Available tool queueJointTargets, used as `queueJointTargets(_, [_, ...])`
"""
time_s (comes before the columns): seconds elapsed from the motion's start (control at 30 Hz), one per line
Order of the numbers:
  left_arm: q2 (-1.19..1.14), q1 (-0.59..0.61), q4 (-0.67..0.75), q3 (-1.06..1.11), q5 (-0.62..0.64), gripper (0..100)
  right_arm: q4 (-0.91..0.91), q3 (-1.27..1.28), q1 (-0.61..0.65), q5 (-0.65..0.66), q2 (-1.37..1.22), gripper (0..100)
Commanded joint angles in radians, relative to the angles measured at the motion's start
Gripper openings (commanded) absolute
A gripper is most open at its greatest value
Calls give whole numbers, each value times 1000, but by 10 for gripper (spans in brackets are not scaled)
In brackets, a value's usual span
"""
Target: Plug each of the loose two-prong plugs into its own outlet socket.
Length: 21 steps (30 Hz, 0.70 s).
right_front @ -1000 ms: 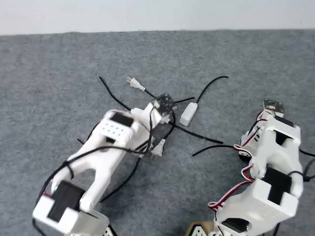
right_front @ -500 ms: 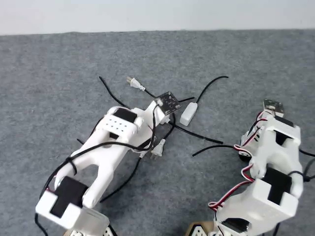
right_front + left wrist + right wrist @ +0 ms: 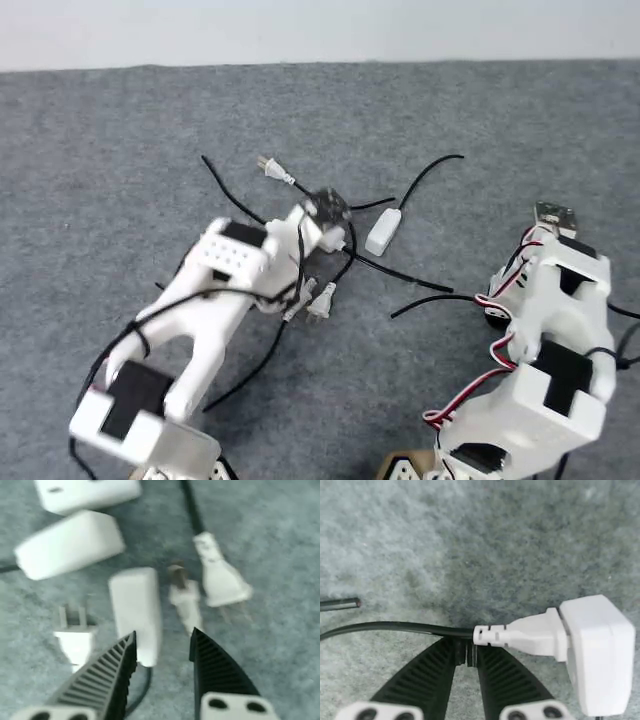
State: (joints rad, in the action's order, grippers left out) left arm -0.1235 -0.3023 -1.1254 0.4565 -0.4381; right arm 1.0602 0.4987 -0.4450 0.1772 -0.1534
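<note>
My left gripper hangs open over a cluster of white parts on the grey carpet. Just beyond its fingertips lies a white socket block, with a small plug beside it. Loose two-prong plugs lie on either side: one plug and another plug. In the high view, the left arm reaches to mid-table, near a socket block, a plug and a far plug. My right gripper is shut on the black cord behind a white plug that sits in a socket block.
Black cords cross the carpet between the two arms. Two more white blocks lie past the left gripper. The right arm stays folded at the right side. A pale wall runs along the carpet's far edge.
The left arm's gripper end shifted slightly right, then back left over the cluster of plugs. The right arm has not moved.
</note>
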Motion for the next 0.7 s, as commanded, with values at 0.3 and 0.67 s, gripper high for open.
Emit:
queueJointTargets(0.3, [-167,-2,-135,-124,9,121,-22,0,19,11,41,9])
queueJointTargets(0.67, [55,-37,-25,120,8,30,-25,0,21,14,41,9])
